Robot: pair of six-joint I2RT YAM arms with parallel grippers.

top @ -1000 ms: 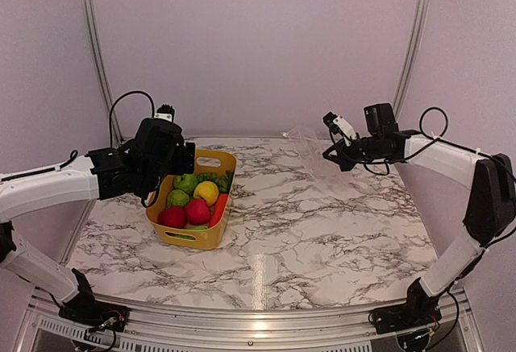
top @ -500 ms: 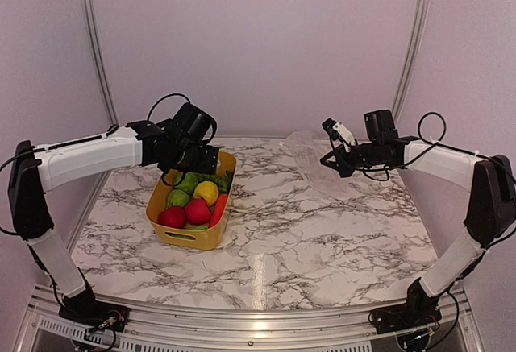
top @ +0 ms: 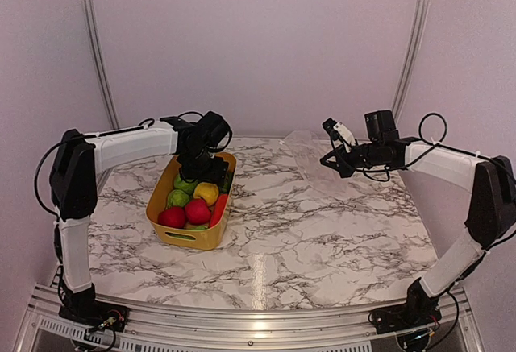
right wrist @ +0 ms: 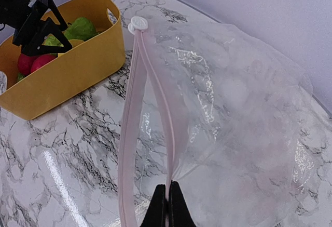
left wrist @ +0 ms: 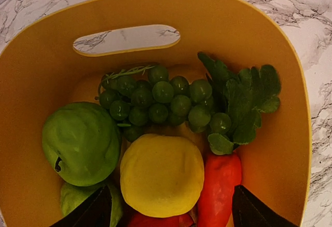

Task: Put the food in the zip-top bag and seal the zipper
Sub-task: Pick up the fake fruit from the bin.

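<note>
The food (top: pixel 193 199), small plastic toy fruits and veggies, sat piled in the yellow rectangular plastic bin (left wrist: pixel 31 81) on the marble tabletop (top: pixel 282 239). The left hand (top: pixel 201 163) hung right over it, spread wide and empty, clearly the nearer one. The round yellow piece (left wrist: pixel 162 175) lay straight below between its fingers, with the bin walls close on either side. The right hand (right wrist: pixel 167 206) pinched the pale pink zipper (right wrist: pixel 132 118) of the large clear crinkly zip-top bag (right wrist: pixel 233 107), well off to the right.

Bright, even light w/ soft shadows
</note>
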